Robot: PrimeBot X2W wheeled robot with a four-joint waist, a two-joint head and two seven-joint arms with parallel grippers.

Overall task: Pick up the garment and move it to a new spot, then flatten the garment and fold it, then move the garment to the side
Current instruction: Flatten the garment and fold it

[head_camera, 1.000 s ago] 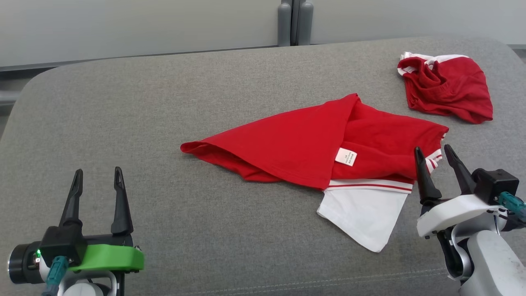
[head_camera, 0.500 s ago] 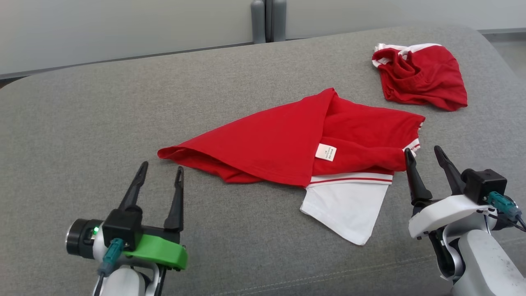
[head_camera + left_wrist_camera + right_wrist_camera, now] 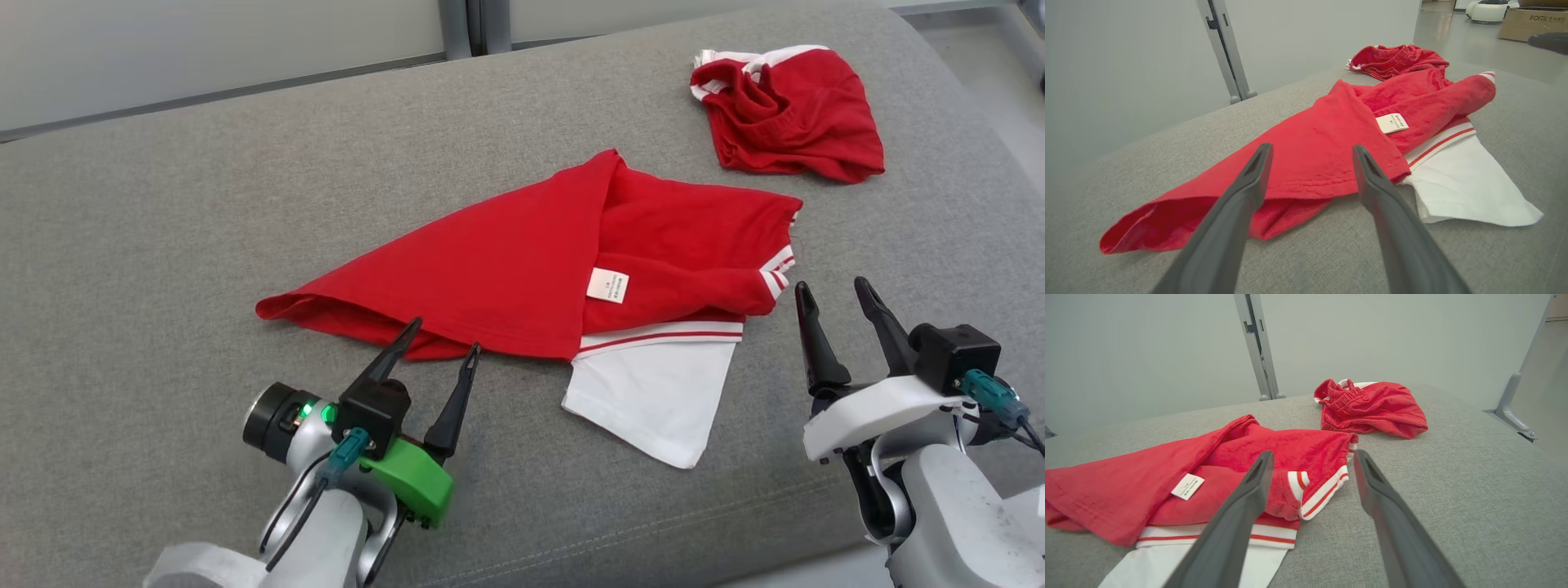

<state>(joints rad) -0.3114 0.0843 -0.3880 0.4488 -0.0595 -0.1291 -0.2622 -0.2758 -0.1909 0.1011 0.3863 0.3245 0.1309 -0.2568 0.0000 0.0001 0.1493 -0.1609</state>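
The garment (image 3: pixel 506 261) is a red and white shirt lying crumpled and partly folded over itself in the middle of the grey cushion (image 3: pixel 163 245); a white label faces up and a white panel sticks out at the near side. My left gripper (image 3: pixel 445 336) is open, its tips right at the garment's near red hem (image 3: pixel 1306 183) and nothing between its fingers. My right gripper (image 3: pixel 831 284) is open too, just short of the striped sleeve cuff (image 3: pixel 1323 494) at the garment's right end (image 3: pixel 1147 473).
A second bunched red garment (image 3: pixel 788 114) with white trim lies at the cushion's far right corner (image 3: pixel 1372 408). A grey post (image 3: pixel 473 24) stands behind the cushion against the pale wall. Floor (image 3: pixel 980 49) shows beyond the cushion's right edge.
The head camera has turned, shifting the whole picture left. My left gripper has moved right and forward up to the garment's near hem. The right gripper has barely moved; both stay open.
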